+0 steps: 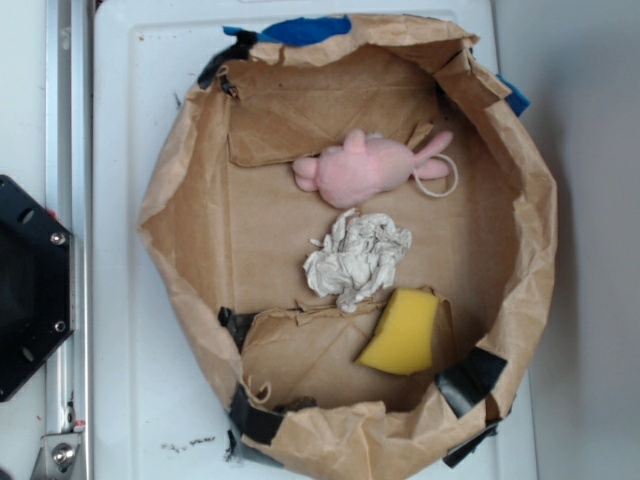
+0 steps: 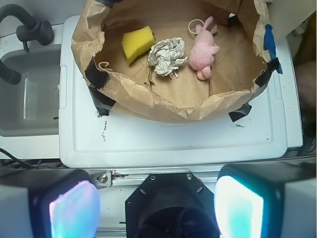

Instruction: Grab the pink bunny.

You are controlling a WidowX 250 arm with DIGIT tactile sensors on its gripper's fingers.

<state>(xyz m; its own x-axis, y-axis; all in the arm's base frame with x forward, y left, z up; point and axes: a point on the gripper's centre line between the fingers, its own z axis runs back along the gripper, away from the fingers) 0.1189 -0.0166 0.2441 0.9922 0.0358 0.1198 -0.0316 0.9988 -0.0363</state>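
The white bench carries a wide brown paper-bag basin with rolled-down walls, patched at the rim with strips of black tape and a bit of blue tape. In the wrist view a grey sink sits just beside the bench.

The tool hangs well apart from the basin, over the left edge of the bench; its two fingers stand wide apart with nothing between them.

Inside the basin three things lie in a row. The pink bunny lies on its side toward the far wall, ears pointing toward the right wall, its thin white loop cord beside them. Next to it, the crumpled off-white paper wad sits in the middle. The yellow sponge wedge lies near the wad by the near wall.
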